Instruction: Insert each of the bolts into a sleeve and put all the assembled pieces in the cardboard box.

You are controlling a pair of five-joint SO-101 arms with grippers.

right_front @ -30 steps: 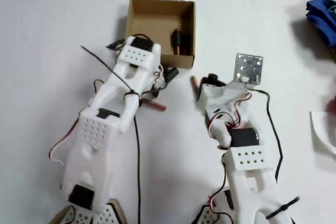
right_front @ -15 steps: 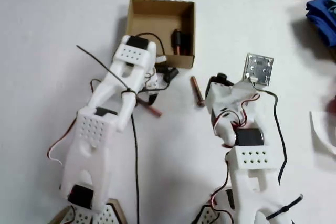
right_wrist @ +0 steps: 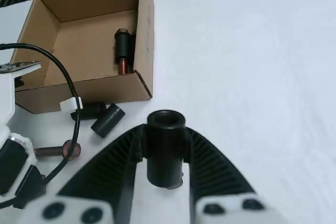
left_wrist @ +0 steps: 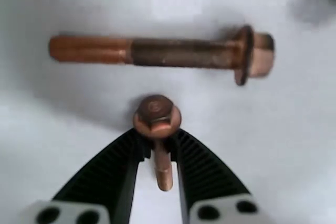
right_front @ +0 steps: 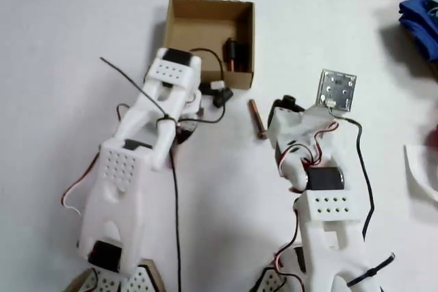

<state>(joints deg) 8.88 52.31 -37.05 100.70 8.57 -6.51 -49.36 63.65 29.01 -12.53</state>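
The left arm point(right_front: 137, 148) lies over the white surface point(right_front: 55, 66) and is stretched toward the cardboard box. The left hand point(left_wrist: 157, 136) is pinching 1 copper bolt point(left_wrist: 156, 116) just under its hexagonal head. The shaft of this bolt runs back between the 2 black fingers point(left_wrist: 113, 166). Beyond the head, a second bolt point(left_wrist: 157, 53) lies flat on the surface, crosswise to the held one, and a gap shows between them.

The cardboard box point(right_front: 198, 32) stands open near the far edge of the surface, just beyond the wrist of the left arm. Inside it, close to the right wall, lie 2 assembled pieces point(right_front: 233, 55): black sleeves with the copper ends of bolts coming out of them. Just outside the near wall of the box, 2 loose sleeves point(right_wrist: 107, 119) lie on the surface, close beside each other.

To the right of them, a lone bolt point(right_front: 256, 119) lies free on the surface between the 2 arms, just beside the right hand. I cannot tell if it is the same bolt that the left wrist view shows lying flat.

The right hand point(right_wrist: 164, 129) is pressed onto 1 black sleeve point(right_wrist: 165, 150), and the hollow end of the sleeve reaches out past the fingertips. This hand is on the near right side of the box, apart from it.

At the far right edge of the surface lies a blue cloth point(right_front: 421, 22).
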